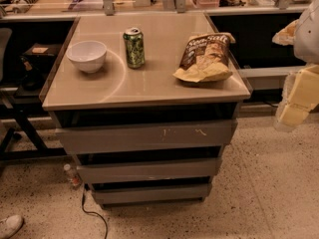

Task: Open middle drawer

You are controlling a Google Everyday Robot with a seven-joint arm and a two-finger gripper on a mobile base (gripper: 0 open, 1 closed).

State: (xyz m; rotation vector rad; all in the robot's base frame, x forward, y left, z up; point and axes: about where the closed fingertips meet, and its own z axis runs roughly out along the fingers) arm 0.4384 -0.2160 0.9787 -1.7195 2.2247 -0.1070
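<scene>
A grey cabinet stands in the middle of the camera view with three stacked drawer fronts. The middle drawer (148, 171) is a plain grey front of medium height, flush with the others and shut. Above it is the taller front with pale scratch marks (147, 136); below it is the shortest front (151, 193). My gripper (295, 101) shows at the right edge as pale yellowish blocks, raised to the right of the cabinet, apart from the drawers.
On the beige cabinet top (149, 83) stand a white bowl (87, 55), a green can (134, 47) and a chip bag (205, 57). A black cable (94, 218) trails on the speckled floor. A small bottle (71, 175) and a shoe (10, 225) lie at left.
</scene>
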